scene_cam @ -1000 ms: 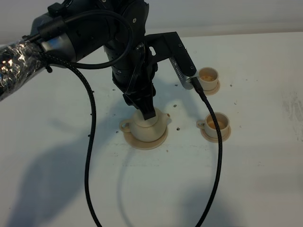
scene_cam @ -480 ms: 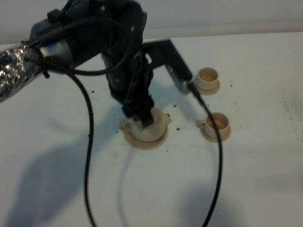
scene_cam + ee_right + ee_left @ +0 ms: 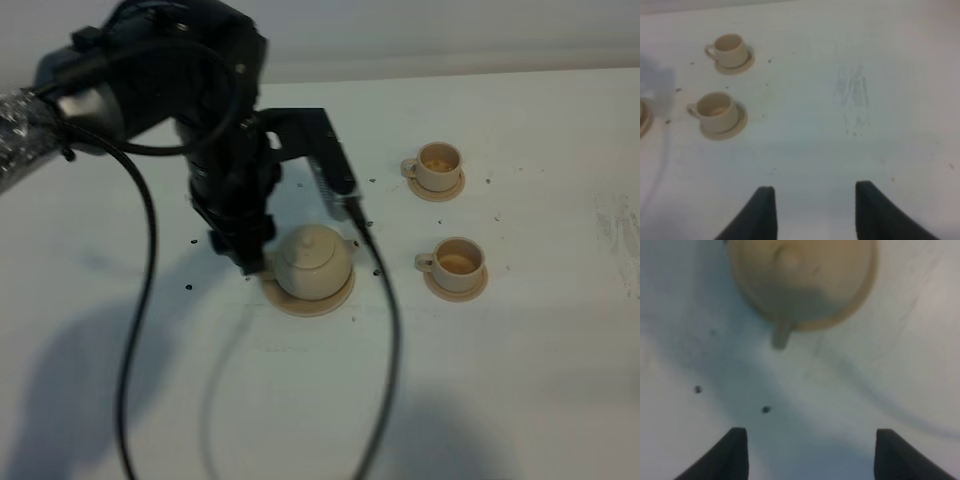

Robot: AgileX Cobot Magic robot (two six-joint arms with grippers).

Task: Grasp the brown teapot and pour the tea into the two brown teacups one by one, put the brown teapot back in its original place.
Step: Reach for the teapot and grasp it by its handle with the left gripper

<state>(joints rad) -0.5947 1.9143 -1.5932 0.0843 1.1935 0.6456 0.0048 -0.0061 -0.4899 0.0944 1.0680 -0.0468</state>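
Two small beige-tan ceramic cups stand on matching saucers right of centre in the high view: the upper teacup [image 3: 440,163] and, below it, the lower teacup [image 3: 458,260]. The round, squat beige-tan ceramic teapot [image 3: 313,262] sits on its wide flat tan saucer [image 3: 312,306] at mid-frame. The left gripper [image 3: 811,437] hangs just left of the teapot, jaws wide and empty. The right gripper [image 3: 815,200] is also spread, holding nothing.

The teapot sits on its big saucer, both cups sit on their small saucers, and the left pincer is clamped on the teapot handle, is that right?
No. The left pincer is open and off the teapot, as the left wrist view shows. The teapot does sit on its big saucer, both cups on small saucers.
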